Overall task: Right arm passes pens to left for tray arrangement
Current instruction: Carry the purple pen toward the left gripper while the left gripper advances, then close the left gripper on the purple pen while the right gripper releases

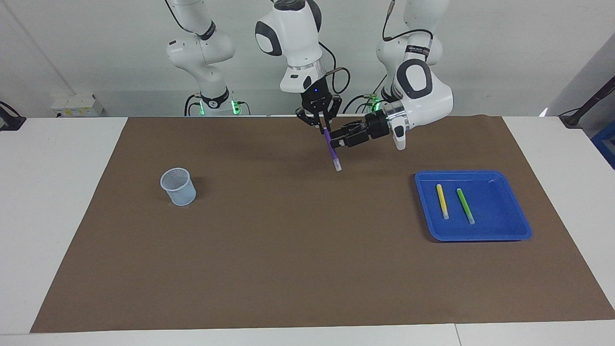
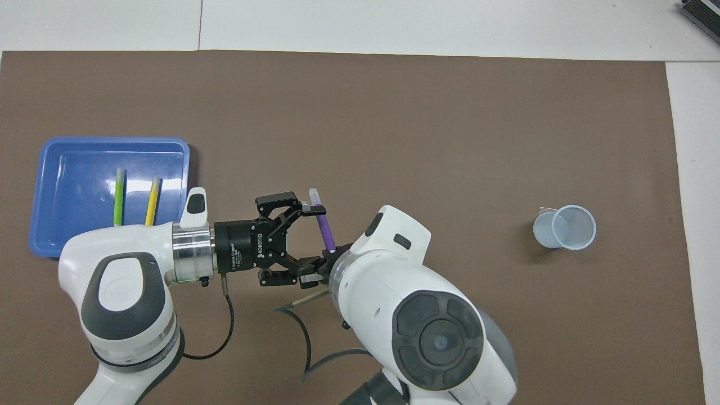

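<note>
Right gripper (image 1: 321, 126) clenched on purple pen's (image 1: 332, 151) top end, upper centre of facing view; pen hangs near-vertical, pale tip down. Left gripper (image 1: 342, 138) comes in sideways, jaws spread either side of the shaft, not closed. Yellow pen (image 1: 442, 201) and green pen (image 1: 465, 205) lie parallel in blue tray (image 1: 509, 229), right of frame.

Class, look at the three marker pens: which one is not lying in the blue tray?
The purple pen: the right gripper holds it in the air, while the yellow pen and green pen lie in the tray.
</note>
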Motion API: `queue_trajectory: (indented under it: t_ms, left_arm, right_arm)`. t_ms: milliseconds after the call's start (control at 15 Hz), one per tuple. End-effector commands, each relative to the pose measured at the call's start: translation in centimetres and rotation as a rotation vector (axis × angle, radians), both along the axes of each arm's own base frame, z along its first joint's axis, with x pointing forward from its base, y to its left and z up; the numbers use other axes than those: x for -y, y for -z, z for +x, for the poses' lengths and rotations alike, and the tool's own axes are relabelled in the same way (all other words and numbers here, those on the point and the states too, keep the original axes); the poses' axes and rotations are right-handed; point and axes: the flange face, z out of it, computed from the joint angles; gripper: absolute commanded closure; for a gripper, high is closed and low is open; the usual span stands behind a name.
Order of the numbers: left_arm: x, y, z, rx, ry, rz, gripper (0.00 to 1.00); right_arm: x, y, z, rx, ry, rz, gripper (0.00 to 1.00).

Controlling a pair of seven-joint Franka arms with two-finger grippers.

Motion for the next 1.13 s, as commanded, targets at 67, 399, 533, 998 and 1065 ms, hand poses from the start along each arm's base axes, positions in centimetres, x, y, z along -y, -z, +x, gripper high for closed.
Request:
queue_trajectory:
  t_ms: [67, 399, 533, 998, 1065]
  left_arm:
    - [-0.6, 0.0, 0.0, 0.052, -0.033, -0.044, 0.05]
    - [-2.3, 0.1, 0.6, 0.155, 0.009, -0.086, 0.0]
    - [-2.3, 0.3, 0.5, 0.158, 0.014, -0.078, 0.0]
    - [-0.2, 0.7, 1.0, 0.175, -0.01, -0.026, 0.0]
    - [0.0, 0.3, 1.3, 0.181, -0.016, -0.026, 0.0]
  right_arm:
    - [0.0, 0.0, 0.5, 0.038, -0.023, -0.001, 1.0]
    - [0.0, 0.0, 0.5, 0.038, -0.023, -0.001, 1.0]
    - [0.0, 0.0, 0.5, 0.039, -0.026, -0.002, 1.0]
    - [0.2, 0.1, 0.8, 0.047, -0.04, -0.004, 1.0]
    - [0.2, 0.0, 0.8, 0.048, -0.04, -0.003, 1.0]
